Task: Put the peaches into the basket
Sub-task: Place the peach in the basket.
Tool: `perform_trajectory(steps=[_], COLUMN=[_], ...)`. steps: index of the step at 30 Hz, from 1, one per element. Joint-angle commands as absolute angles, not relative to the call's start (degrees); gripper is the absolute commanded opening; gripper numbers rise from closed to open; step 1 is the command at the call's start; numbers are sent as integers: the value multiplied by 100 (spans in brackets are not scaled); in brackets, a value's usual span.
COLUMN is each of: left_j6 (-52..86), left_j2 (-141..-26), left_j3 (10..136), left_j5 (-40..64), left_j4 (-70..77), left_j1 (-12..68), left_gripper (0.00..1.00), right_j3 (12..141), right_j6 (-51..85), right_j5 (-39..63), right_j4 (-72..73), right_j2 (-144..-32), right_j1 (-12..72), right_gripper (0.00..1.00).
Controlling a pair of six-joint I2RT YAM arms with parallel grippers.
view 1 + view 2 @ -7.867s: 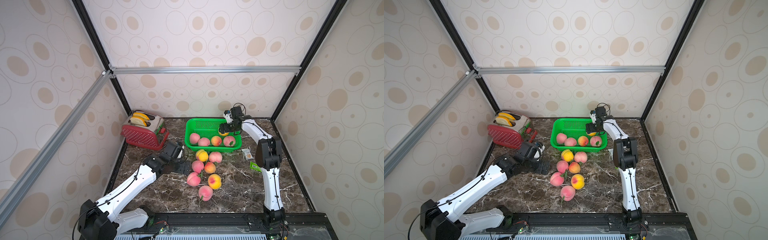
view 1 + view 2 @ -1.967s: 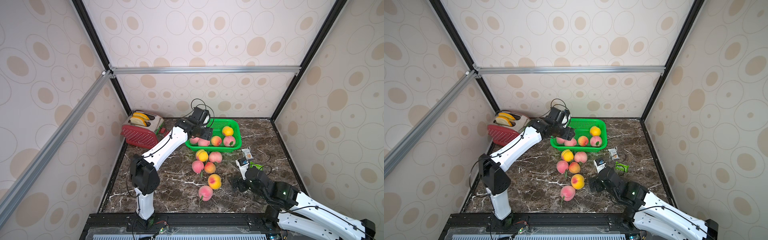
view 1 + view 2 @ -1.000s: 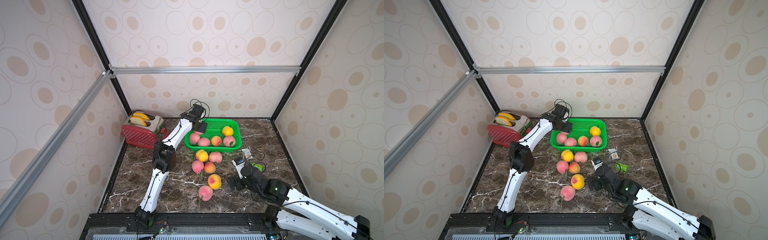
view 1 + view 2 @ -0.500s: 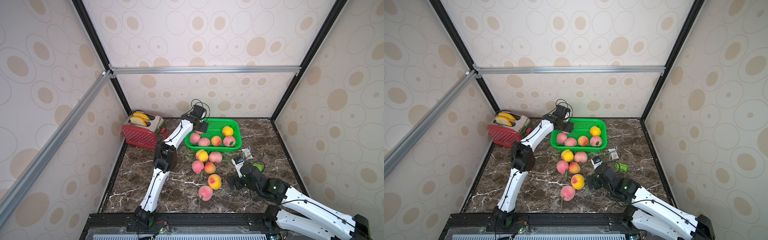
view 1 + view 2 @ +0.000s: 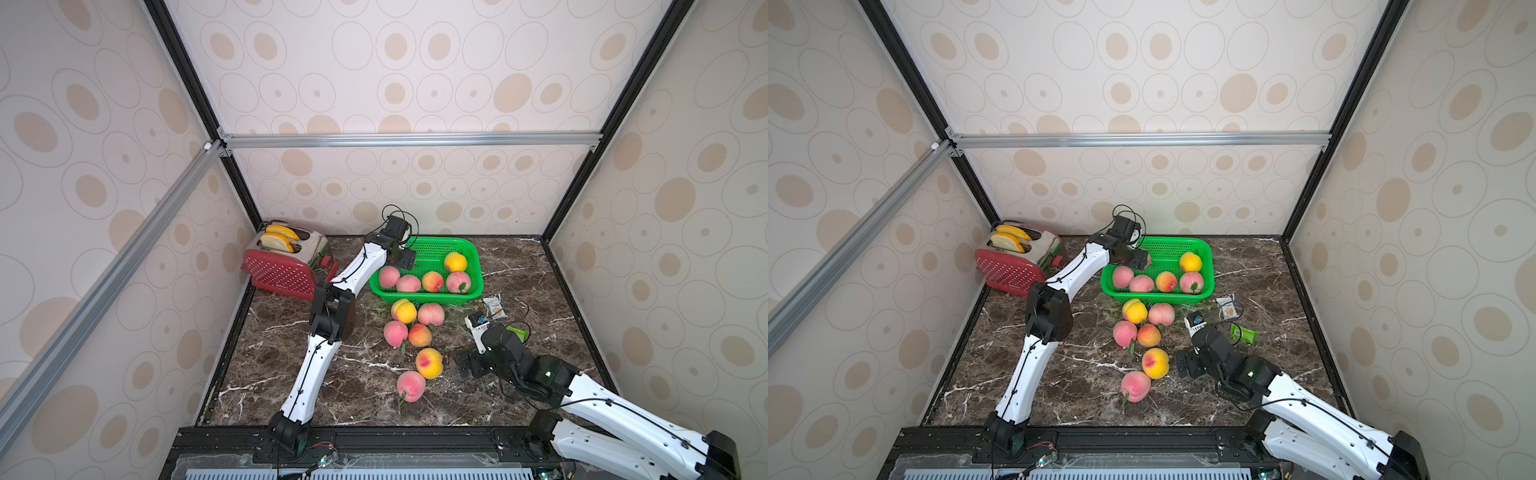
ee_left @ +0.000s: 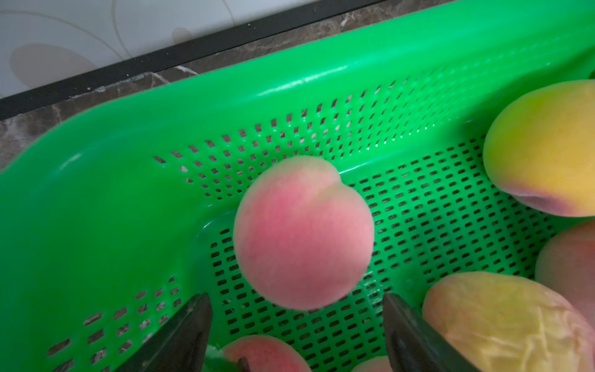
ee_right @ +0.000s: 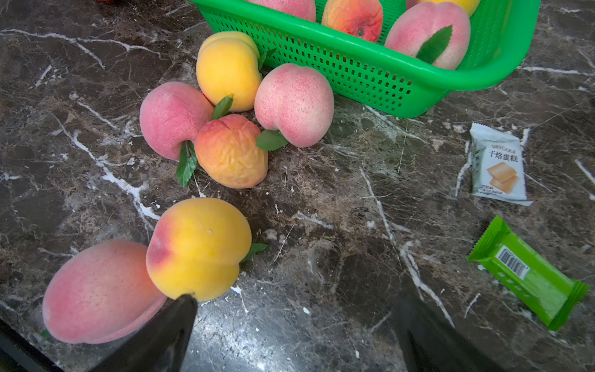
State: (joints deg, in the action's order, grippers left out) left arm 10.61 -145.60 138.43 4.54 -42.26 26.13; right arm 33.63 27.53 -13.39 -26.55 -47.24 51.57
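The green basket (image 5: 440, 240) (image 5: 1177, 240) stands at the back of the marble table with several peaches in it. My left gripper (image 5: 405, 257) (image 5: 1138, 259) (image 6: 296, 322) hangs open over the basket's back left corner. A blurred pink peach (image 6: 302, 232) sits just beyond its fingertips, clear of both, above the perforated bottom (image 6: 434, 206). Several more peaches lie on the table in front of the basket. My right gripper (image 5: 465, 363) (image 5: 1183, 361) (image 7: 289, 322) is open and low, and empty. It stands right beside a yellow-orange peach (image 5: 429, 362) (image 7: 199, 248) that touches a pink peach (image 7: 99, 290).
A red and silver toaster (image 5: 286, 266) with bread slices stands at the back left. A white snack packet (image 5: 494, 307) (image 7: 497, 164) and a green one (image 5: 517, 331) (image 7: 528, 273) lie right of the peaches. Enclosure walls close in on three sides.
My left jaws have spread and the pink peach has come free of them inside the basket. My right gripper has moved from the basket to beside the yellow-orange peach.
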Motion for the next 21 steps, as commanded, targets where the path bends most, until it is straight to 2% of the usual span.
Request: perform_trajectory(steps=[1,13,18,21], left_j6=[1081,1081,1155,1194], left_j2=[-14573,-14111,-13532,-13216], left_j3=[13809,13447,12793,12555], left_j5=[486,669,622,732], left_j4=[-4114,-4034,-3795,-3761], left_j1=[2579,2575,2579,2584], left_gripper=[87,87,91,94], right_j3=[3268,3245,3375,3366], right_j6=[2707,2681,2535,2511], right_j5=[-1267,-1299,-1439,-1157], right_j4=[-2607,-2900,-3123,-2950], right_j2=[-4662,-4380,-4412,-4403], right_j1=[5104,5041,5044,5040], right_gripper=[100,100,100,100])
